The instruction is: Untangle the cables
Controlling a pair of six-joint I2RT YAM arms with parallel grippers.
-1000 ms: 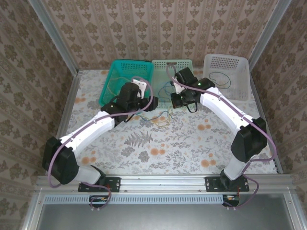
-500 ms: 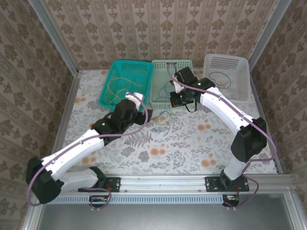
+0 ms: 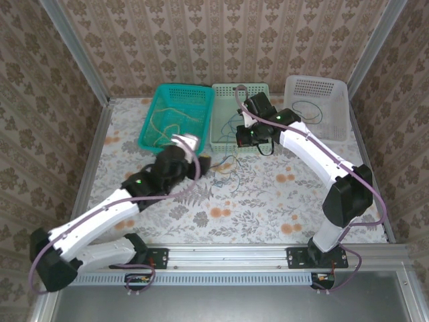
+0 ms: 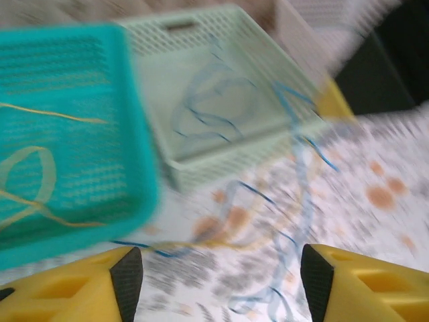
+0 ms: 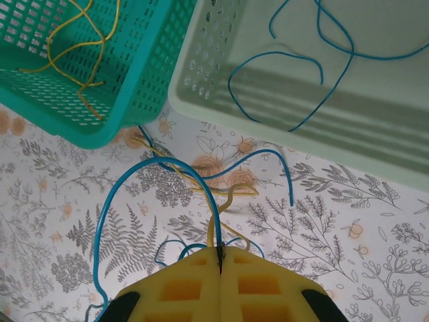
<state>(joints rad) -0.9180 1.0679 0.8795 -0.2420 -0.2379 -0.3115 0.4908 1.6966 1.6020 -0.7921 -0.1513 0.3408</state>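
A loose tangle of blue and yellow cables [image 3: 226, 169] lies on the floral table in front of the baskets. My right gripper [image 5: 219, 255] hangs above it, shut on a blue cable [image 5: 151, 178] that arches up from the table; a yellow cable [image 5: 228, 194] rises right beside the pinch. In the top view the right gripper [image 3: 249, 139] hovers at the pale green basket's front edge. My left gripper [image 4: 221, 278] is open over the tangle's left side with nothing between its fingers; that view is blurred. From above, the left gripper [image 3: 204, 163] sits just left of the tangle.
At the back stand three baskets. The teal basket [image 3: 201, 107] holds yellow cable, the pale green basket [image 3: 223, 137] blue cable, and the white basket [image 3: 335, 127] a dark cable. The metal frame [image 3: 94, 154] bounds the table. Open table lies toward the arm bases.
My left arm has pulled back from the teal basket and swung toward the tangle on the table. The right arm has hardly moved and keeps its grip.
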